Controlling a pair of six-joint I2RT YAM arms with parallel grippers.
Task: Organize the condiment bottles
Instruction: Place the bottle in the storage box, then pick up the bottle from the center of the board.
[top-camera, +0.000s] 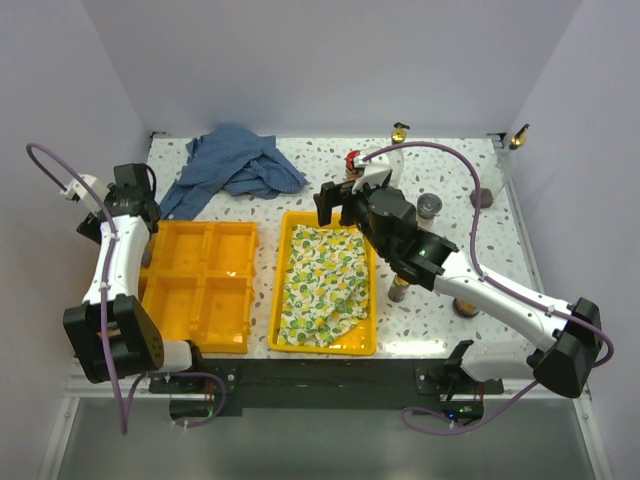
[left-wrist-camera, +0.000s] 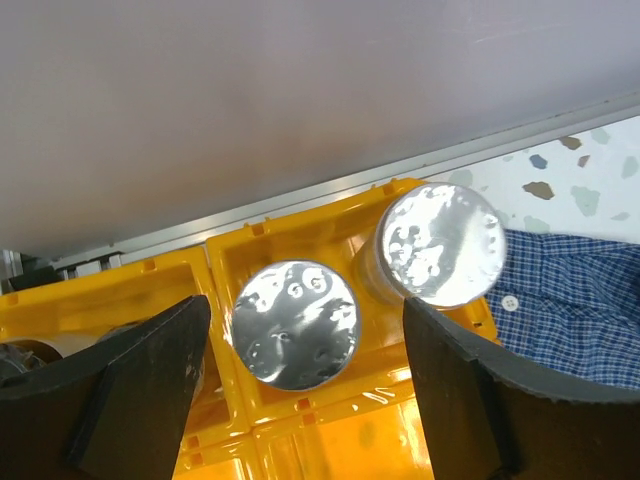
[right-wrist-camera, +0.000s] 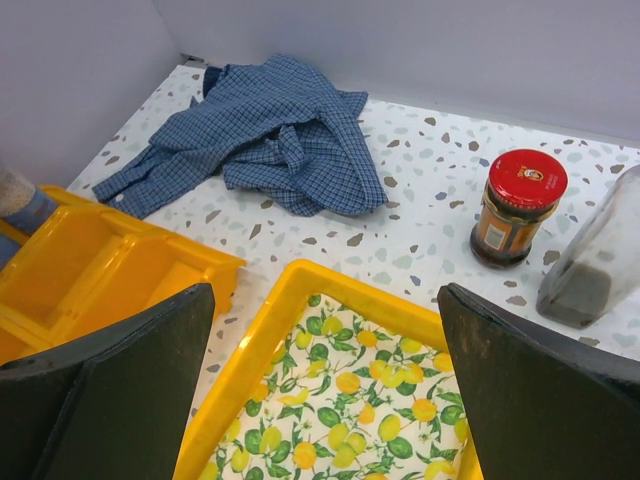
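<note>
Near far edge of table (right-wrist-camera: 440, 140): red-lidded jar (right-wrist-camera: 522, 205), glass, rigid, likely slick, breakable; grip body under lid. Right gripper (right-wrist-camera: 325, 300) wide open, empty. Left gripper (left-wrist-camera: 305, 310) open, empty, over shakers (left-wrist-camera: 295, 325).

I saw glossy yellow plastic in the compartment tray (left-wrist-camera: 330, 450), mirror-bright dimpled metal on the spice shakers (left-wrist-camera: 295, 322), soft crumpled woven cloth in the blue checked shirt (right-wrist-camera: 270, 130), a smooth speckled stone-look surface (right-wrist-camera: 430, 230), and a glossy red lid on the glass sauce jar (right-wrist-camera: 515, 215).
</note>
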